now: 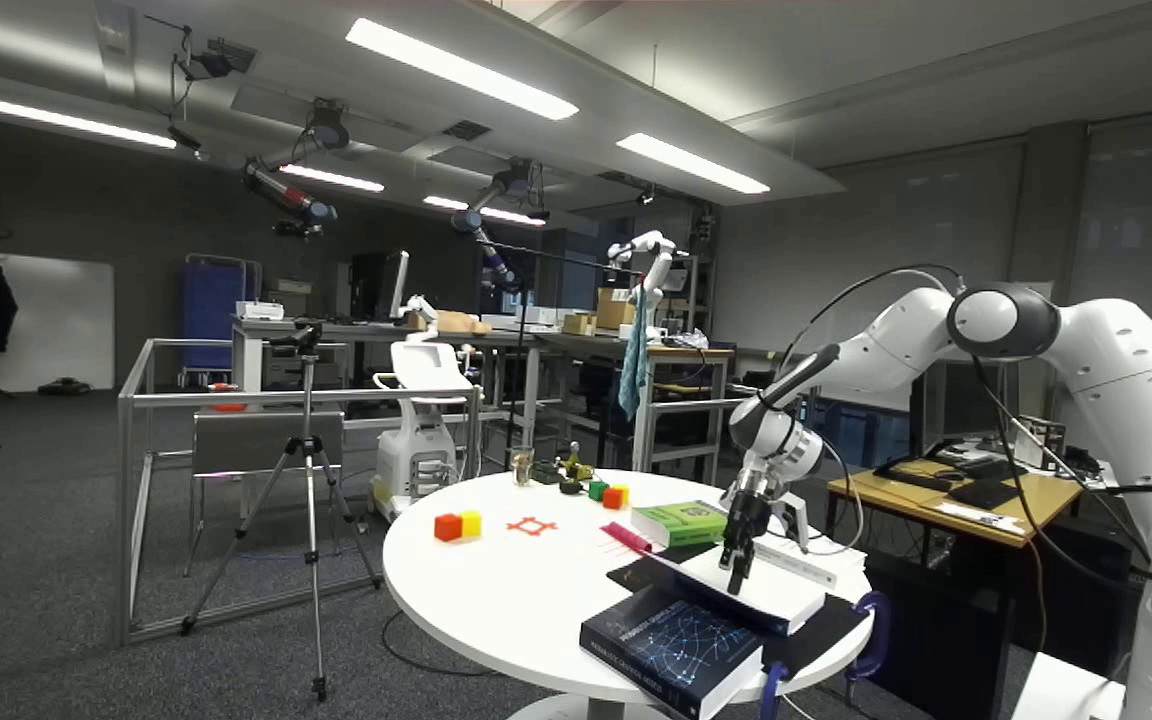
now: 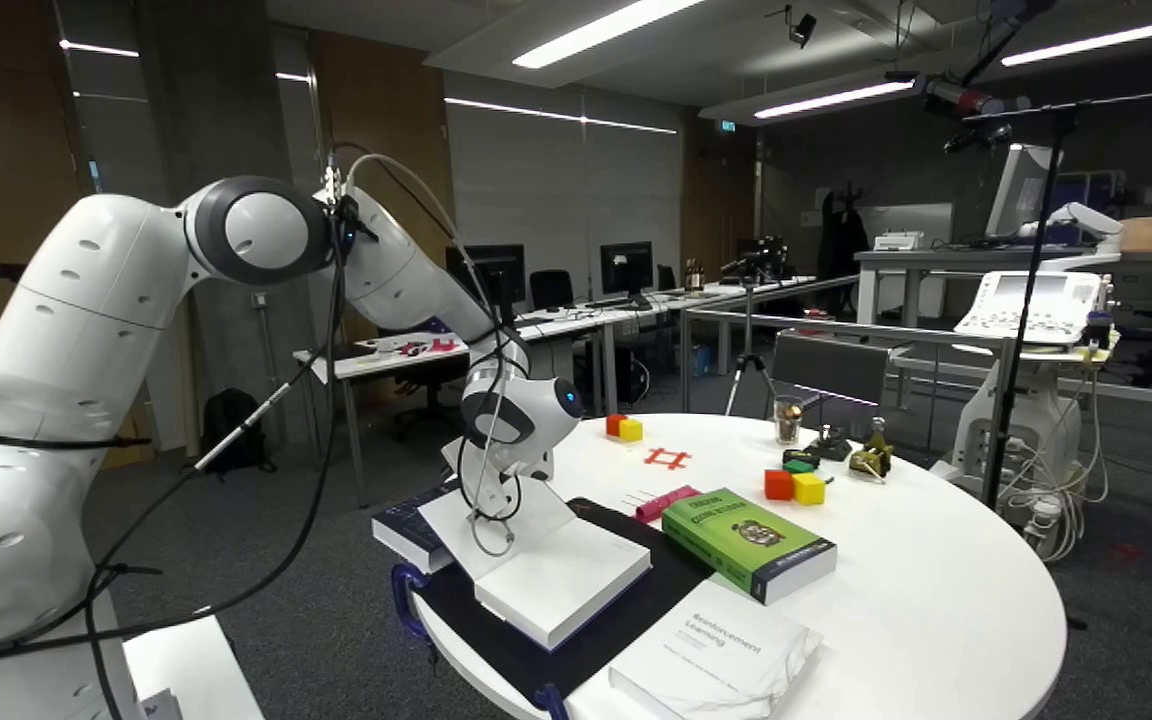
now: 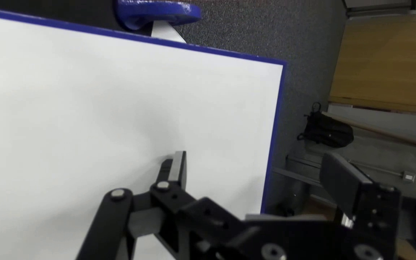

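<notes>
Straddling the free edge of a cover (image 3: 211,108), the tool (image 3: 255,160) stands wide open with nothing gripped. In the wrist view one finger (image 3: 177,167) is over the white inner face, and the other is past the blue border, with the floor and other parts of the room seen behind it. Whether the first finger touches the paper I cannot tell. So wide a gap leaves the board room on both sides, so it is not pinched.

The cover belongs to the open book (image 2: 566,575), which rests on a black mat (image 2: 636,608) near the rim of the round worktop (image 2: 946,590). Its page block lies flat, while the cover tilts up towards the dark book (image 1: 676,640); perhaps that thick neighbour props it, or the spine is too stiff to let it drop. Contact there is unclear.

A blue clamp (image 3: 157,10) sits by the mat, and both exterior views show two at the rim; the pair presumably pins the mat so the book does not skate about.

The green book (image 2: 746,540) and white book (image 2: 711,650) lie across the mat from the dark one, probably set aside to leave its middle to a single volume. Cubes (image 2: 809,488) and a glass (image 2: 788,420) stand well apart from the tool, likely to spare them knocks.
</notes>
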Controlling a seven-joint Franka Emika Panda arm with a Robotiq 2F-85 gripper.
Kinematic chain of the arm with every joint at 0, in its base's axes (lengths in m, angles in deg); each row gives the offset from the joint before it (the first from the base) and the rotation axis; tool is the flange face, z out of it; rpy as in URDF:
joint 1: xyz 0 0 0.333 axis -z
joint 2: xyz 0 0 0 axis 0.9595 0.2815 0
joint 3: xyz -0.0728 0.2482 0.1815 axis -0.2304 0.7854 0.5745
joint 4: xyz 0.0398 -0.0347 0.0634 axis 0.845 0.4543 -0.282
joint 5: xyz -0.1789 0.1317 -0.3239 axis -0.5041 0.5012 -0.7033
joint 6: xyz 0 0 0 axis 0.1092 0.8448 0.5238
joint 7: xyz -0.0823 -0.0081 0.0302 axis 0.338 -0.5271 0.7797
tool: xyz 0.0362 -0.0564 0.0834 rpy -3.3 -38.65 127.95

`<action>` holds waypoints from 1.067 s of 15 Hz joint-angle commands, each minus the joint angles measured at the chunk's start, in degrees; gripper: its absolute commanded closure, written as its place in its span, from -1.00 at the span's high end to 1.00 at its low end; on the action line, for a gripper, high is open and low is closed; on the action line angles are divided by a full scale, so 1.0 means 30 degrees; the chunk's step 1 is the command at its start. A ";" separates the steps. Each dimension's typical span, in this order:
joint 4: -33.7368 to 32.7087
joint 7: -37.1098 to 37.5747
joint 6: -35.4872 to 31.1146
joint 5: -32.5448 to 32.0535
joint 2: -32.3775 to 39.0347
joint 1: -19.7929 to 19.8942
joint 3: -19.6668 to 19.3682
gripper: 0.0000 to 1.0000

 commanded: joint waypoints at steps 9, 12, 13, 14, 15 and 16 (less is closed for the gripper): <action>-0.0002 0.0437 -0.0939 -0.1248 0.1232 -0.0757 0.0068 1.00; 0.0028 0.0372 -0.0969 -0.1268 0.1085 -0.0762 0.0124 1.00; 0.0063 0.0356 -0.0920 -0.1280 0.0985 -0.0756 0.0141 1.00; 0.0124 0.0310 -0.0933 -0.1276 0.0832 -0.0754 0.0157 1.00; 0.0154 0.0253 -0.0918 -0.1280 0.0717 -0.0743 0.0173 1.00; 0.0207 0.0193 -0.0945 -0.1309 0.0561 -0.0752 0.0180 1.00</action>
